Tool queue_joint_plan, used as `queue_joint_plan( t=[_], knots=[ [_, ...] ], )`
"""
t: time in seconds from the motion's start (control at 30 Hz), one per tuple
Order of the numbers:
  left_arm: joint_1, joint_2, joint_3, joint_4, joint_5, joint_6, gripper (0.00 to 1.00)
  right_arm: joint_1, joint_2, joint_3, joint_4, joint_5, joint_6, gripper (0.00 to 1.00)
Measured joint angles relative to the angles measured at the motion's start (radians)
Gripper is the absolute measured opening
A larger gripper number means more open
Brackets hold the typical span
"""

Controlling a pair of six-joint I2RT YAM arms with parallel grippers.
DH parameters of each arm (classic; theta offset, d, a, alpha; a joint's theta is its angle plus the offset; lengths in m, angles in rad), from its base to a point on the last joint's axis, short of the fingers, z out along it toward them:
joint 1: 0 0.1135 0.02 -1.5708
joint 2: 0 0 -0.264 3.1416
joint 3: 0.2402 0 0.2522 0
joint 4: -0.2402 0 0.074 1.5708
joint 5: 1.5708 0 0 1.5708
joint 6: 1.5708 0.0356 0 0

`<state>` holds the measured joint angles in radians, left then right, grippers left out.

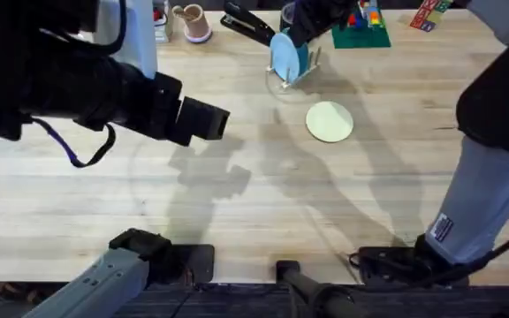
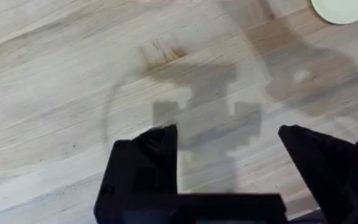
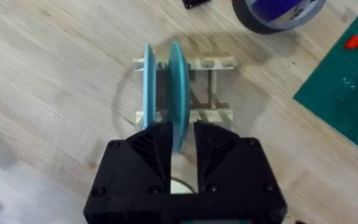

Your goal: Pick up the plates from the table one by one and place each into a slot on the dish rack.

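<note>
Spanning the frame: worktop (image 1: 237,203), light wood planks, largest thing in view.
Left tool (image 2: 229,140): hovers at the overhead's centre left, fingers spread wide, holding nothing.
Right tool (image 3: 182,140): top centre of the overhead, fingers narrow, letting go of the teal plate (image 3: 178,93).
Dish rack (image 3: 207,90): top centre; teal plate upright in a slot, a light-blue plate (image 3: 148,87) just beside.
Cream plate (image 1: 330,121): flat, upper centre-right, near the rack.

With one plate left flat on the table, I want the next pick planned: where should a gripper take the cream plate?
Grip the cream plate at its rim, coming down from above. It lies flat on the table, so only its edge offers the fingers something to close on; bare wood surrounds it.
</note>
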<state>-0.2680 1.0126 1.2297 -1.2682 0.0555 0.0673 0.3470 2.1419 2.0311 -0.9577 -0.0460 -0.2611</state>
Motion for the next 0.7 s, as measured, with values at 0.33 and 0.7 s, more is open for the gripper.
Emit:
queue_joint_plan(
  t=[0.33, 0.7],
  knots=[
    [0.0, 0.0, 0.0, 0.0, 0.0, 0.0, 0.995, 0.0, -0.048, 0.083, -0.093, 0.0, 0.0, 0.249],
    [0.0, 0.0, 0.0, 0.0, 0.0, 0.0, 0.995, 0.0, -0.162, 0.166, -0.259, 0.0, 0.005, 0.985]
  ],
)
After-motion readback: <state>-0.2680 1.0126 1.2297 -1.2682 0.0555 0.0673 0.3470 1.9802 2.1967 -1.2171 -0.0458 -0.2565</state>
